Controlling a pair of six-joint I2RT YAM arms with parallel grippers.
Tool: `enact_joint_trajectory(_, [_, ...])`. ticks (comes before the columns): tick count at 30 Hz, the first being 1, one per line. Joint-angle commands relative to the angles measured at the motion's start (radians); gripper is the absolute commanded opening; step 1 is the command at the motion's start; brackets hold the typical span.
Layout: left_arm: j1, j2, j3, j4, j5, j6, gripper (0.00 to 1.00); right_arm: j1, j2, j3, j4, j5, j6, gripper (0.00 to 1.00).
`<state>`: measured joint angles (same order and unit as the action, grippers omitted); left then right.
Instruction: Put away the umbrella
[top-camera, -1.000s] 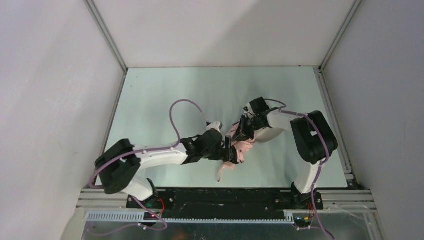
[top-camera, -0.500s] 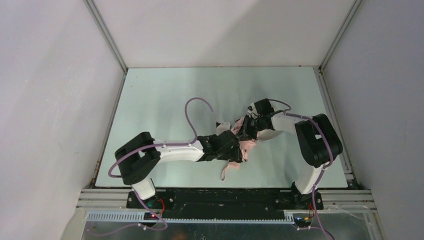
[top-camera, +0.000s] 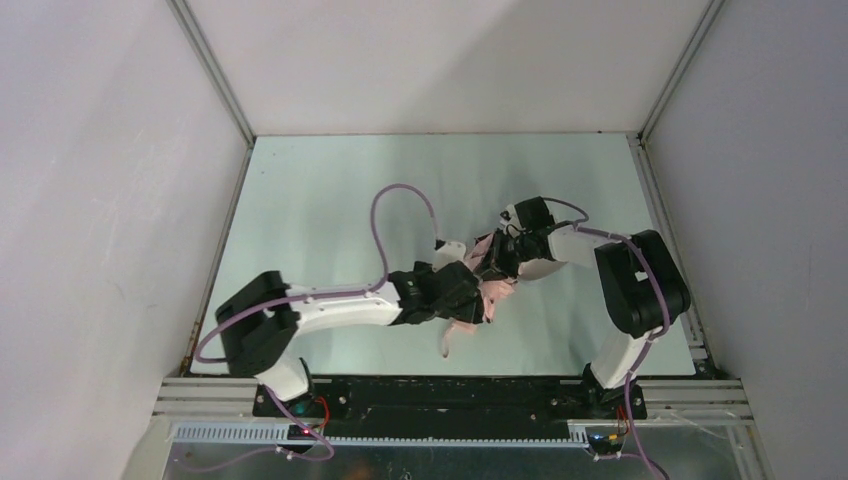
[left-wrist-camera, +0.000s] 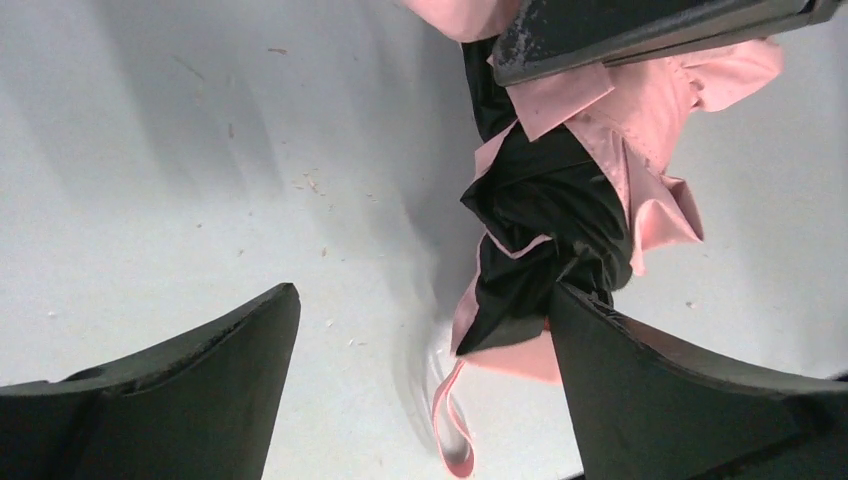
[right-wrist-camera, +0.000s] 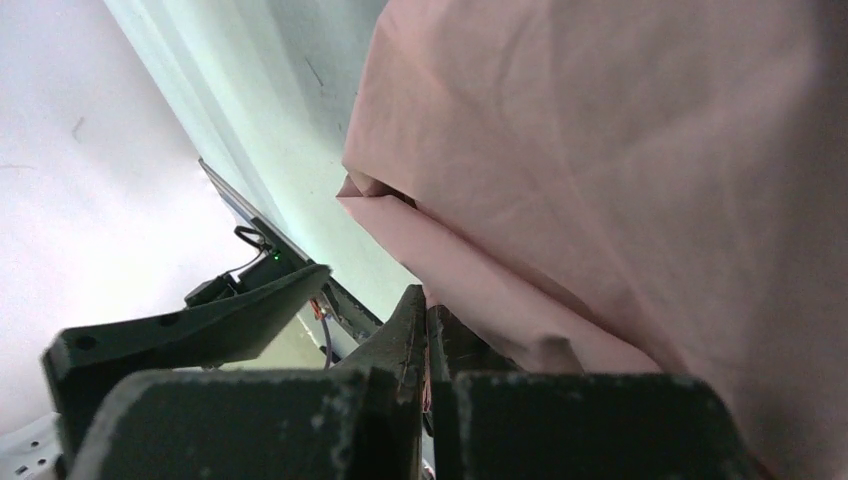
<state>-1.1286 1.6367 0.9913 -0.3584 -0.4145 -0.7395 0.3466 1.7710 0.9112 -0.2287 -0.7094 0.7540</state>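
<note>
The umbrella (top-camera: 492, 291) is a crumpled bundle of salmon-pink fabric with a black lining, lying mid-table. In the left wrist view (left-wrist-camera: 640, 120) its pink strap (left-wrist-camera: 452, 425) loops down onto the table. My left gripper (top-camera: 478, 305) is open. In its own view (left-wrist-camera: 422, 300) the jaws straddle the bundle's lower end, and the right finger (left-wrist-camera: 690, 400) touches the fabric. My right gripper (top-camera: 497, 262) is shut on a fold of the umbrella's fabric (right-wrist-camera: 620, 180), pinched between its fingertips (right-wrist-camera: 428, 310). The shaft and handle are hidden.
A pale oblong case (top-camera: 545, 268) lies just right of the umbrella, partly under my right wrist. The table (top-camera: 330, 200) is pale green with walls on three sides. A purple cable (top-camera: 400, 200) arcs above my left arm.
My left gripper has barely moved, and its open jaws are still at the umbrella's near end. My right gripper has shifted slightly right, still holding the fabric.
</note>
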Motion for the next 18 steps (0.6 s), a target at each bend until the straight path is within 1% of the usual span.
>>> enact_joint_trajectory(1, [0.055,-0.136,-0.055,0.105,0.118,0.063,0.99,-0.012,-0.043,-0.015,-0.024,0.061,-0.037,0.0])
enact_joint_trajectory(4, [0.113,-0.143,-0.108,0.188,0.246,-0.001,1.0,-0.012,-0.057,-0.041,0.018,0.051,-0.018,0.0])
enact_joint_trajectory(5, [0.122,-0.143,-0.121,0.236,0.267,-0.023,1.0,-0.012,-0.06,-0.05,0.024,0.053,-0.01,0.0])
enact_joint_trajectory(6, [0.132,-0.141,-0.155,0.261,0.293,-0.085,1.0,-0.013,-0.065,-0.054,0.033,0.054,-0.004,0.0])
enact_joint_trajectory(7, [0.132,-0.143,-0.176,0.323,0.299,-0.155,1.0,-0.012,-0.067,-0.063,0.039,0.055,0.0,0.0])
enact_joint_trajectory(9, [0.118,-0.143,-0.231,0.425,0.302,-0.241,1.0,-0.012,-0.07,-0.072,0.055,0.053,0.01,0.0])
enact_joint_trajectory(10, [0.111,-0.136,-0.238,0.43,0.289,-0.258,1.0,-0.013,-0.07,-0.074,0.063,0.051,0.015,0.0])
enact_joint_trajectory(11, [0.096,-0.118,-0.23,0.4,0.25,-0.274,1.0,-0.012,-0.069,-0.076,0.066,0.05,0.017,0.0])
enact_joint_trajectory(14, [0.08,-0.057,-0.145,0.305,0.205,-0.263,1.0,-0.012,-0.071,-0.079,0.082,0.043,0.028,0.0])
enact_joint_trajectory(18, [0.059,0.049,-0.03,0.18,0.146,-0.164,1.0,-0.014,-0.07,-0.08,0.088,0.034,0.028,0.0])
